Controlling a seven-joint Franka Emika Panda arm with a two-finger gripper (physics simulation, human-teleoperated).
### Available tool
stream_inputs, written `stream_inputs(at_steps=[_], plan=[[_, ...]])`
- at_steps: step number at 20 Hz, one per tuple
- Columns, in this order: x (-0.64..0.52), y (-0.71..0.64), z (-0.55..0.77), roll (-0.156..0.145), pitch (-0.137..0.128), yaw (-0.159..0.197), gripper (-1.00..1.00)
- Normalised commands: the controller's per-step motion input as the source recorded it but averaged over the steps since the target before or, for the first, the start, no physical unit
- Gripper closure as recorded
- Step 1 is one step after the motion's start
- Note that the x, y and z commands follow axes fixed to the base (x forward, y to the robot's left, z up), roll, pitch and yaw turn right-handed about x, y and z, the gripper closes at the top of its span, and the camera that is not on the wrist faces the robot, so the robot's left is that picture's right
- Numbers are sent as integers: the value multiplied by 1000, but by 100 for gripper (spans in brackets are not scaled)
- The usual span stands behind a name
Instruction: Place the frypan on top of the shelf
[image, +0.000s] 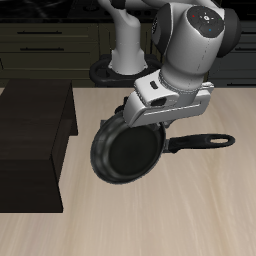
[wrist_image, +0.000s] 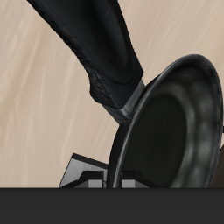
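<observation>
A boxy shelf (image: 35, 140) of dark brown-black wood, its flat top bare, stands on a pale wood-grain table (image: 190, 215). Beside it, a round black frypan (image: 128, 155) with a glossy rim hangs tilted above the tabletop, its shallow bowl empty and facing the camera, its long straight handle (image: 200, 141) reaching away from the shelf. The smooth grey-and-white robot arm (image: 195, 45) bends over the pan, and the gripper (image: 150, 112) sits at the pan's upper rim; its jaws are clamped on the rim. The wrist view shows the matte handle (wrist_image: 101, 52) meeting the rim (wrist_image: 131, 114) over grained wood.
</observation>
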Motion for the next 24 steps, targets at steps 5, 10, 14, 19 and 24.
stream_inputs(at_steps=[5,10,14,19,24], plan=[[-53,5,204,-5,-33,39,100],[-95,25,288,-2,-4,-15,100],[-113,-15,253,-3,3,-16,100],[-188,-1,365,-2,-24,-9,100],[-220,-25,296,10,-20,-4,100]])
